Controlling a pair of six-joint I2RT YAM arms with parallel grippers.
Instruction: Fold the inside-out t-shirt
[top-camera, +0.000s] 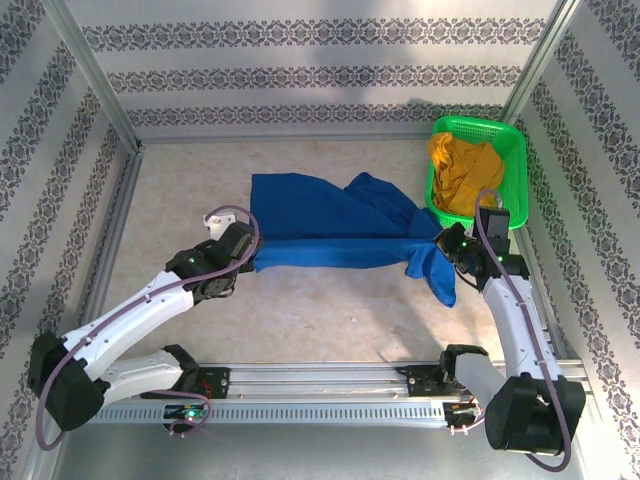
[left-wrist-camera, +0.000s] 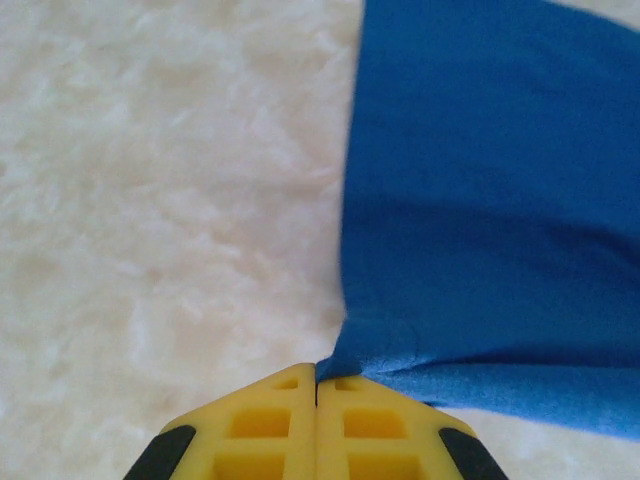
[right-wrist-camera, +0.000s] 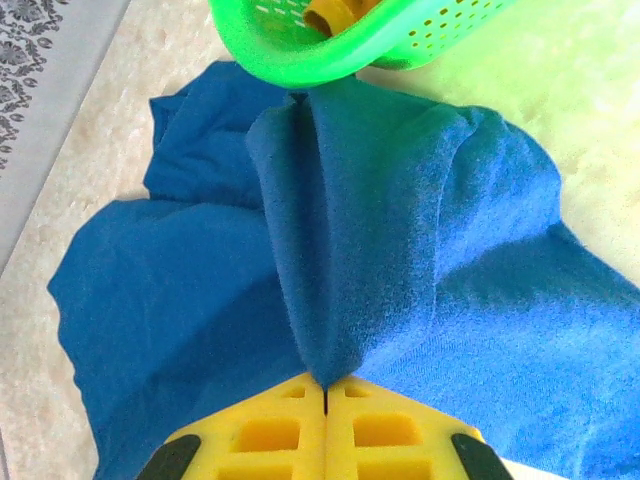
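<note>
Seen from above, a royal-blue t-shirt (top-camera: 330, 225) lies spread across the middle of a pale, mottled table (top-camera: 300, 320), stretched in a band from left to right between two white robot arms. The left gripper (top-camera: 250, 260) meets the shirt at its near left corner, and the right gripper (top-camera: 441, 243) meets it at the right end, where a loose flap of blue cloth hangs toward the near side, just beside the arm. A bunched fold of the shirt rises at its far right, close to a bright green basket (top-camera: 515, 150) that stands in the far right corner and holds a crumpled mustard-yellow garment (top-camera: 462, 175). From the left wrist camera, the yellow fingers of the left gripper (left-wrist-camera: 317, 378) are pressed together with a corner of the blue shirt (left-wrist-camera: 490, 200) pinched between their tips, and the cloth fans out to the right over the pale surface. From the right wrist camera, the right gripper (right-wrist-camera: 327, 382) is likewise closed on a raised ridge of the shirt (right-wrist-camera: 380, 230), which runs away from the fingertips toward the green basket (right-wrist-camera: 300, 60); the basket's rim sits just beyond the fabric, with a bit of the mustard garment (right-wrist-camera: 335, 12) showing inside.
</note>
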